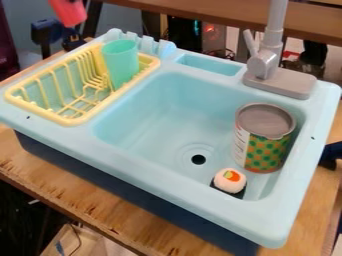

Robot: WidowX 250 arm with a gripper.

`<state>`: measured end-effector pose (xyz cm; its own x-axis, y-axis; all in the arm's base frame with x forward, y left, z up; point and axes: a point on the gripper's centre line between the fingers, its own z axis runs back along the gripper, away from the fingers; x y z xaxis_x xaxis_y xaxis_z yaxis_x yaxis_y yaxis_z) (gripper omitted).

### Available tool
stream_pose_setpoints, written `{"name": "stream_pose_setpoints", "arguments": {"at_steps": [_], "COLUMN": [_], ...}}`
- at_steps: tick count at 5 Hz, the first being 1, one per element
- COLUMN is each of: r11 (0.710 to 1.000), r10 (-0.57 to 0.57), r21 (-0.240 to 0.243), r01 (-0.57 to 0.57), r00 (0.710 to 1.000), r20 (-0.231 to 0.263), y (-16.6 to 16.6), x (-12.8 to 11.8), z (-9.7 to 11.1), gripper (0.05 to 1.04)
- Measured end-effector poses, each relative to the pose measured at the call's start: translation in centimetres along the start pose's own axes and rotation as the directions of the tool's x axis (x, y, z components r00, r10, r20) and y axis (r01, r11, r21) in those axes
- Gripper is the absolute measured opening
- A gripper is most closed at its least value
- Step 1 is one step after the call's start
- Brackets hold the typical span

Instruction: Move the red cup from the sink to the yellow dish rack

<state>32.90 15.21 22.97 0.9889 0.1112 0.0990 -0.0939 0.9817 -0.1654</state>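
A bump could tip the tall dotted can [264, 145] onto the round white toy sushi [230, 182] near the blue plastic sink's [174, 185] front-right corner; I can't tell if the gripper's open.

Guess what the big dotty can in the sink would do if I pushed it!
The can would probably slide or tip before rolling, since it stands on its flat end. If it fell, its round side might let it roll.
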Motion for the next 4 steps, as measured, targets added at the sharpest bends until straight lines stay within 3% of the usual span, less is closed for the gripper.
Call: {"name": "stream_pose_setpoints", "arguments": {"at_steps": [1, 3, 4], "r11": [0.999, 0.999, 0.995], "r10": [0.031, 0.023, 0.011], "r21": [-0.016, -0.03, -0.095], "r01": [-0.032, -0.026, -0.019], "r00": [0.998, 0.995, 0.996], "r20": [-0.052, -0.093, -0.085], "y": [0.8, 1.3, 1.3], "x": [0.6, 0.9, 0.7], "z": [-2.2, -3.7, -4.1], "gripper": [0.096, 0.096, 0.096]}}
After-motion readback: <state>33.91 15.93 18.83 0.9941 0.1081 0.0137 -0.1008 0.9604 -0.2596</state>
